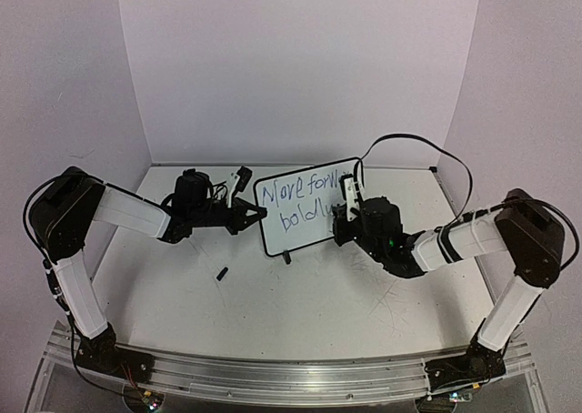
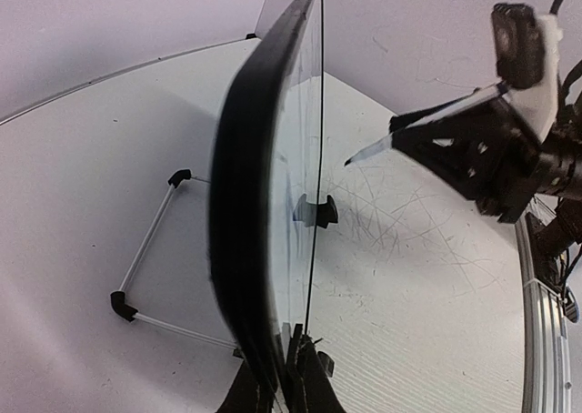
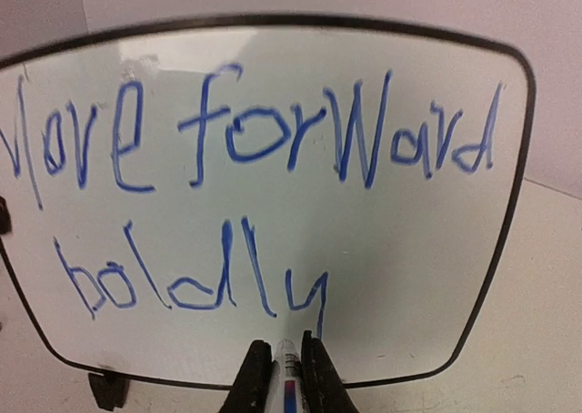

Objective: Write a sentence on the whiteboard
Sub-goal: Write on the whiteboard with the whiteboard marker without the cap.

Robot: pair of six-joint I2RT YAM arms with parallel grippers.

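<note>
step: final "y" of the sentence (image 3: 255, 140) — looks finished | whiteboard (image 1: 305, 204) upright on table (image 1: 318, 295), side edge pinched in closed left pincer (image 2: 282, 381) | right pincer (image 3: 282, 351) closed on marker (image 3: 287, 366), tip by the y's tail | next: lift off cleanly — no smear

Top view looks down from behind the arms. Left wrist sights the whiteboard (image 2: 238, 204) edge-on, and right wrist faces it close. All three share it.

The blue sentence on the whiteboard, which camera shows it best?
Right wrist: the sentence faces it, large and readable. Top external shows it small, its right end hidden behind the right hand. Left wrist sees the whiteboard edge-on, writing unreadable.
</note>
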